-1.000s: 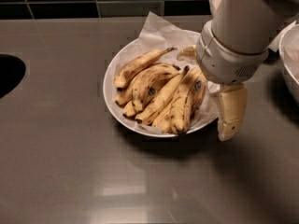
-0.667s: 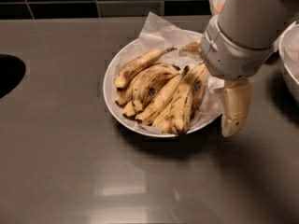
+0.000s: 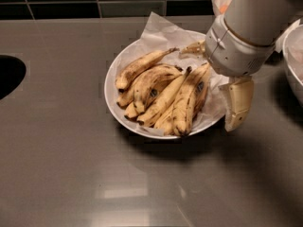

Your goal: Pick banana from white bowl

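The white bowl (image 3: 113, 103) stands mid-counter, lined with crinkled white paper and holding several ripe bananas. The banana (image 3: 185, 105), long and fairly straight with a small blue sticker near its stem, lies at the right side of the pile. A shorter curved brown-mottled banana (image 3: 151, 82) with a dark sticker lies left of it. My gripper (image 3: 207, 89) hangs over the bowl's right edge and is open and empty. One cream finger (image 3: 236, 103) is just outside the rim at the right. The other finger (image 3: 191, 48) is over the paper at the bowl's far side.
A second white bowl (image 3: 294, 65) is cut off at the right edge. A paper-lined dish with orange fruit (image 3: 222, 4) sits at the back right behind my arm. A dark round opening (image 3: 8, 74) is in the counter at left. A black tiled wall runs along the back.
My gripper has shifted slightly toward the back right. The bananas and the bowl have not moved.
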